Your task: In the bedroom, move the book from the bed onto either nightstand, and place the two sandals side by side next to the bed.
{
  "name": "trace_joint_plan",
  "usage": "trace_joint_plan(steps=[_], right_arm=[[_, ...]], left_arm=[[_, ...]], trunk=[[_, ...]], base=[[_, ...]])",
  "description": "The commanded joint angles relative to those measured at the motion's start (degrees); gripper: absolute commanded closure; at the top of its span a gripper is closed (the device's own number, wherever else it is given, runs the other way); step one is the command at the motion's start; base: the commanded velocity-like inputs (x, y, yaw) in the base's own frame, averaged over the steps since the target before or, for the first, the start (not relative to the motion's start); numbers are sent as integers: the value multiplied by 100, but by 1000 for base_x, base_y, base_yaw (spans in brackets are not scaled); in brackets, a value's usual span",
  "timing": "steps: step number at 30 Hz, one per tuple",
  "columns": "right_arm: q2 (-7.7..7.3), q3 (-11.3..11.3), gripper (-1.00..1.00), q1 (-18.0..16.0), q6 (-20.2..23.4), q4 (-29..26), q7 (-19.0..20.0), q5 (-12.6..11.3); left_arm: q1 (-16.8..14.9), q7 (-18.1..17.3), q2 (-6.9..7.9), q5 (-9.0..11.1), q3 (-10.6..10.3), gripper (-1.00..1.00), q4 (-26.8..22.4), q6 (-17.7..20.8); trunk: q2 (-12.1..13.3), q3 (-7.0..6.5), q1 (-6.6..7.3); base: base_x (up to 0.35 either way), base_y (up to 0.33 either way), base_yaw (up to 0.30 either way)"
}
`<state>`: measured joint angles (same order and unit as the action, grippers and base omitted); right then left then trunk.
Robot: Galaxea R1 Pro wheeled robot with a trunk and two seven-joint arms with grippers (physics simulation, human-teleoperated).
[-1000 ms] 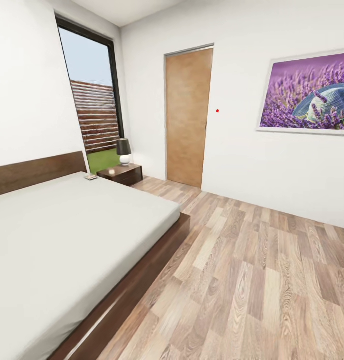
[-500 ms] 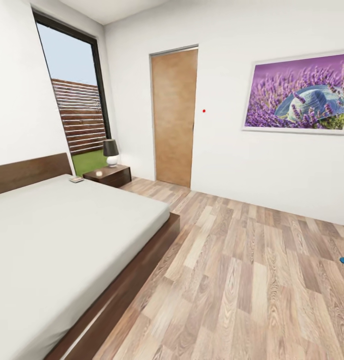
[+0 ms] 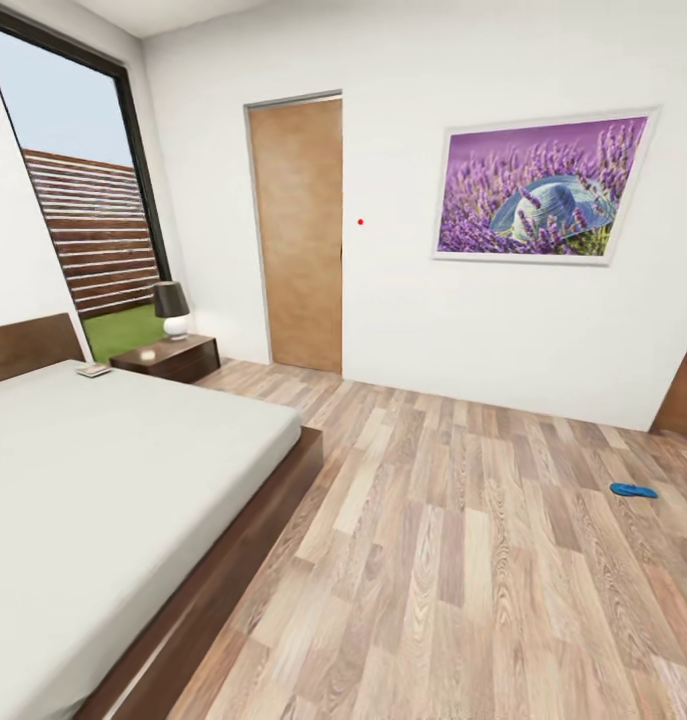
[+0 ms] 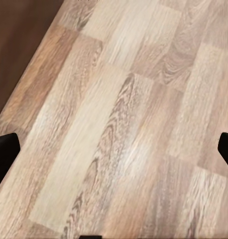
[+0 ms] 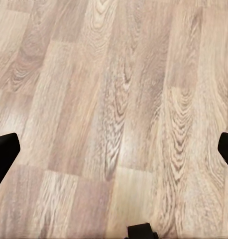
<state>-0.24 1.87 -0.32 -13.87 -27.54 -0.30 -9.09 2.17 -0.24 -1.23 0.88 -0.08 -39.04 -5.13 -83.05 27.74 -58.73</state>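
The bed (image 3: 103, 470) with its off-white mattress and dark wooden frame spans the left of the head view. The book (image 3: 93, 370), small and thin, lies on the mattress's far corner by the headboard. Just beyond it stands a dark nightstand (image 3: 168, 357). One blue sandal (image 3: 633, 490) lies flat on the plank floor at the far right, well away from the bed. My left gripper (image 4: 114, 152) hangs open over bare floor, with a dark brown edge (image 4: 14, 40) beside it. My right gripper (image 5: 114, 152) is also open above the planks, holding nothing.
A lamp (image 3: 170, 308) with a dark shade stands on the nightstand. A wooden door (image 3: 296, 235) and a lavender picture (image 3: 543, 187) are on the far wall. A tall window (image 3: 73, 220) is at the left. A brown panel (image 3: 683, 385) shows at the right edge.
The camera has turned to the right, so the bed, nightstand and door have slid left in the picture. The blue sandal has come fully into view at the right.
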Motion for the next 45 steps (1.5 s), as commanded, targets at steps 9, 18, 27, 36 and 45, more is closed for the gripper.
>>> trace_joint_plan(steps=[9, 18, 27, 36, 45], right_arm=[[-2, -12, -100, -3, -19, 3, -5, -49], [-2, -12, -100, -3, -19, 3, -5, -49], [-2, -11, -100, -3, -19, 6, -5, -49], [-2, -11, -100, -3, -19, 12, -5, -49], [-2, -11, -100, -3, -19, 31, -5, -49]], left_arm=[[3, -2, 0, 9, -1, -100, -7, -13], [3, -2, 0, 9, -1, -100, -7, -14], [3, -2, 0, 9, -1, -100, -7, -14], [3, -2, 0, 11, -1, -100, -7, -13], [3, -2, 0, 9, -1, -100, -7, -14]], trunk=[[-2, 4, 0], [-2, 4, 0], [-2, 4, 0], [-2, 4, 0], [-2, 4, 0]], base=[[0, 0, -283], [0, 0, -283], [0, 0, -283], [0, 0, -283], [0, 0, -283]])
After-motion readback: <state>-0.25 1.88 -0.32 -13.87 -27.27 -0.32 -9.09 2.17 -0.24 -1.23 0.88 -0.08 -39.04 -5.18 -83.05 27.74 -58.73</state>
